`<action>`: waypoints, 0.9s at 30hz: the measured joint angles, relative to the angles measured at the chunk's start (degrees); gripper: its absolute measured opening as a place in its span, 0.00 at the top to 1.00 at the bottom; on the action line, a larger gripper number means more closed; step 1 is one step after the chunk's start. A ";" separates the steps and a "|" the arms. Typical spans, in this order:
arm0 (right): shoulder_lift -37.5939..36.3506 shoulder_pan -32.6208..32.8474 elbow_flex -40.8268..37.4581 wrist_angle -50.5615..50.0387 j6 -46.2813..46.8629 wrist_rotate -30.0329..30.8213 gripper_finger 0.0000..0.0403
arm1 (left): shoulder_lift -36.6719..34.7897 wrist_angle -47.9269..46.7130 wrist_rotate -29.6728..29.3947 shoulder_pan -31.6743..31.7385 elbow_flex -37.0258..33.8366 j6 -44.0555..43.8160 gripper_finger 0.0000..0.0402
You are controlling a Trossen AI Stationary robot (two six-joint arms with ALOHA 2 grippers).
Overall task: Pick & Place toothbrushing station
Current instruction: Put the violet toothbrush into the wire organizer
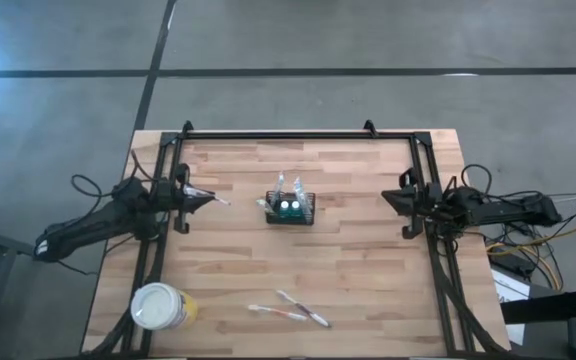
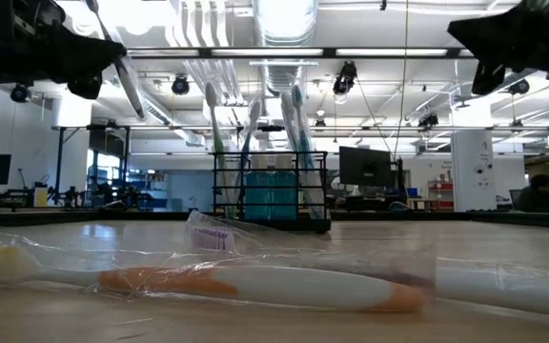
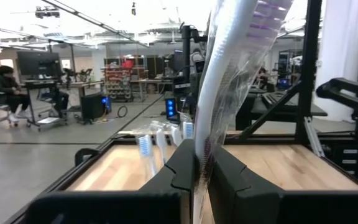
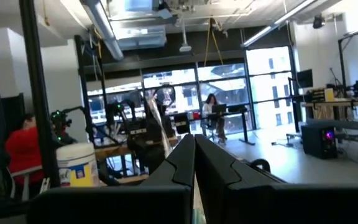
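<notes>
An open-plan robotics lab: exposed ceiling ducts (image 2: 284, 19), monitor desks (image 3: 39, 65), equipment racks (image 3: 126, 81), seated people (image 3: 8, 84).

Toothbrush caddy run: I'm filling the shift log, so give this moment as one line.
left tool: shut on wrapped toothbrush, raised | right tool: shut, empty | caddy: mid-table, holds brushes | two wrapped toothbrushes: on table

You'll find no readable text here; the print on the white tub (image 4: 77, 165) beyond the right fingers is illegible.
</notes>
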 joint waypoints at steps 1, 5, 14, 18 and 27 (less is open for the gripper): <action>-1.06 0.02 -0.21 -1.25 0.17 0.00 0.98 | -0.05 -0.02 0.49 0.21 0.00 -0.23 0.94; -2.85 0.00 -0.20 -5.34 0.53 0.14 0.98 | -0.06 -0.44 0.70 0.54 0.00 -0.50 0.94; -1.67 0.00 -0.18 -5.50 0.22 0.29 0.98 | 0.58 1.03 0.22 0.54 0.00 -1.00 0.94; -0.07 0.00 -0.18 -5.49 -0.07 1.96 0.98 | 4.75 6.75 -0.51 0.52 0.00 -3.35 0.94; 2.90 -0.02 -0.18 -5.33 0.62 2.91 0.98 | 21.39 29.55 5.74 0.39 0.81 -8.04 0.94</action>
